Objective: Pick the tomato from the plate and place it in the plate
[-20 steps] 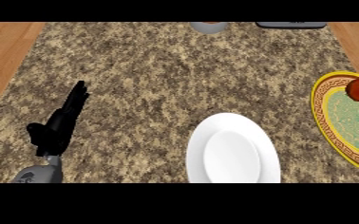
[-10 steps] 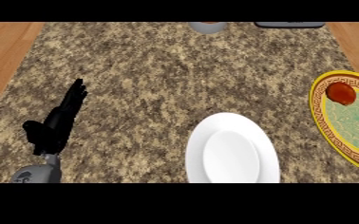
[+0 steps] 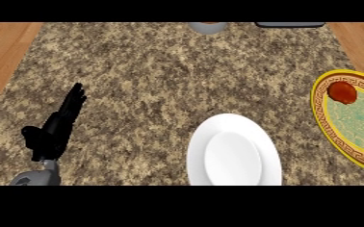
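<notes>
A red tomato [image 3: 343, 92] lies on a yellow-rimmed plate [image 3: 320, 116] with a green centre, cut off by the right edge of the head view. A plain white plate [image 3: 233, 153] rests near the lower middle of the speckled counter, with nothing on it. My left hand [image 3: 55, 129] stays at the lower left, fingers straight and pointing up the counter, far from both plates. My right hand does not show anywhere.
A grey round object [image 3: 207, 27] and a dark flat item [image 3: 290, 24] sit at the counter's far edge. Wooden surface [image 3: 14, 48] borders the counter at the left and at the upper right.
The view has shifted slightly, so a little more of the yellow-rimmed plate now shows at the right, and the tomato has moved left on it. My left hand has barely moved.
</notes>
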Motion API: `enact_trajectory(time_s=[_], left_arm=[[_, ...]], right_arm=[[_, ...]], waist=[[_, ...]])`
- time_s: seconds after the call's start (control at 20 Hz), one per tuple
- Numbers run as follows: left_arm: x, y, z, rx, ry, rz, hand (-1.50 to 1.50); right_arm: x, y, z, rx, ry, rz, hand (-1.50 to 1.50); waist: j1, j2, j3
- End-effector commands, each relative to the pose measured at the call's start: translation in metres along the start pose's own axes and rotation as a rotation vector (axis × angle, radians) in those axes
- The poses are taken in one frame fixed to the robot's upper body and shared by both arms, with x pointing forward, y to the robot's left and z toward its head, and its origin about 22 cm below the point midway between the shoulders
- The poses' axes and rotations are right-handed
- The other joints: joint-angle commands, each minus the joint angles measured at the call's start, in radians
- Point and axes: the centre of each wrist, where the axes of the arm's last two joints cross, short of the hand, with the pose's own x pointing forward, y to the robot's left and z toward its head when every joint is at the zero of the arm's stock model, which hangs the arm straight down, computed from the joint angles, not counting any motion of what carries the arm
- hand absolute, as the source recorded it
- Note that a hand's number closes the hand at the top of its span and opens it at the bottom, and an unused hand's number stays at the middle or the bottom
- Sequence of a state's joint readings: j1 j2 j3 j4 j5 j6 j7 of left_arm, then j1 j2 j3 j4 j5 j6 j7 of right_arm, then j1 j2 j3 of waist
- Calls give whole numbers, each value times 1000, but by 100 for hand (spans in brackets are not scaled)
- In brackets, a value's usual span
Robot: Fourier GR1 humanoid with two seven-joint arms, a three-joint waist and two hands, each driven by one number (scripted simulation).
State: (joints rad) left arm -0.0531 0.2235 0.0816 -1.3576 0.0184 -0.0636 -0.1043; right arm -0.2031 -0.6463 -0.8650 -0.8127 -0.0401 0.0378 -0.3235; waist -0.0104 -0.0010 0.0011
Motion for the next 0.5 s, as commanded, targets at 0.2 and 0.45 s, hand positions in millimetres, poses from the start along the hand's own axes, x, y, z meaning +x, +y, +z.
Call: enact_trajectory(time_s=[0.2, 0.45], left_arm=[[-14, -14, 11, -7, -17, 19, 0], [-6, -28, 9, -28, -14, 10, 0]], right_arm=[[-33, -106, 35, 33, -68, -42, -150], [-51, -131, 57, 85, -61, -20, -150]], waist=[[8, 3, 2], [13, 2, 3]])
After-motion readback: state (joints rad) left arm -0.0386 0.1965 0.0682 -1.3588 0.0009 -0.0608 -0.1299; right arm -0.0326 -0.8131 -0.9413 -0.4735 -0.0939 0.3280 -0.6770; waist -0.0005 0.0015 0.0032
